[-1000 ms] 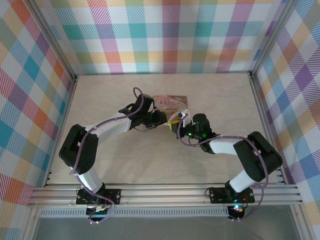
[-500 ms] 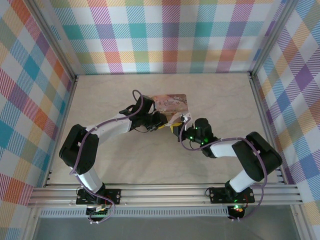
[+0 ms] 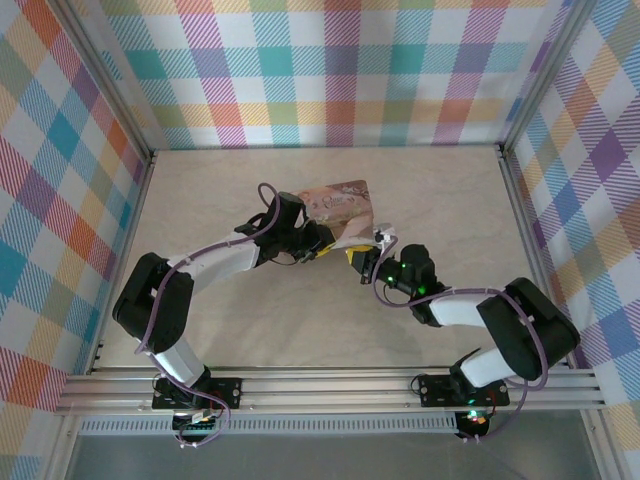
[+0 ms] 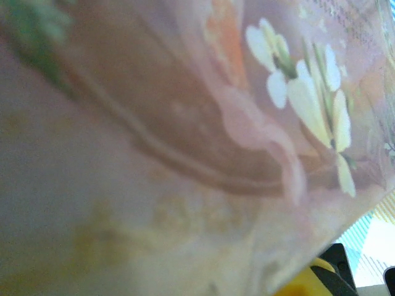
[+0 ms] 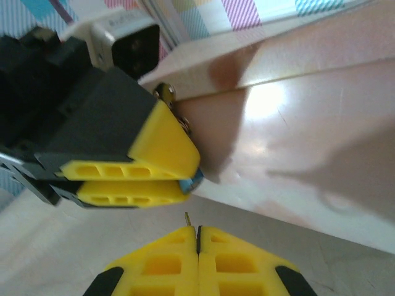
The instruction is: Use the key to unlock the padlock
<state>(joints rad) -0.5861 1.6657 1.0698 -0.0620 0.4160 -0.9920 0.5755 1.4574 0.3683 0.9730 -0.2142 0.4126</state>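
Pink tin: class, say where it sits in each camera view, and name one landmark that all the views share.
Top external: pink tin near the centre, a little above the middle.
Left wrist: the tin's flowered face seen close up, across nearly the whole picture.
Right wrist: the tin's pale pink surface on the right side.
Shared landmark: plaid wall, bottom right corner, top edge.

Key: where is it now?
Right wrist view: the key tip pokes out of the shut right gripper, just below the left gripper pinching the padlock.
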